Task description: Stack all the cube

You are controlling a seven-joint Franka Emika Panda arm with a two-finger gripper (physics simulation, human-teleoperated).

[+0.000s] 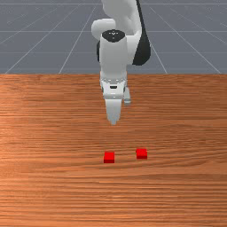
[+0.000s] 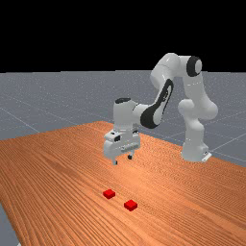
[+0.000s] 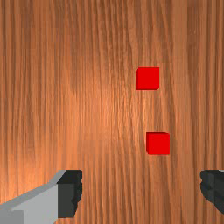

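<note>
One red cube lies near another cube, the spread pincer higher.

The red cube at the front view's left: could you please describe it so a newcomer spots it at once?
In the front view, find the wooden table, then look below the gripper. The red cube lies there, farther to that view's left and slightly lower in the picture than the other cube.

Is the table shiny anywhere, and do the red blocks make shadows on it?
Far view: pale glare on the table, between the red blocks and the arm's base; the blocks' sides look darker, but I see no cast shadows. Wrist view: soft glow on the wood, no cast shadows either.
</note>
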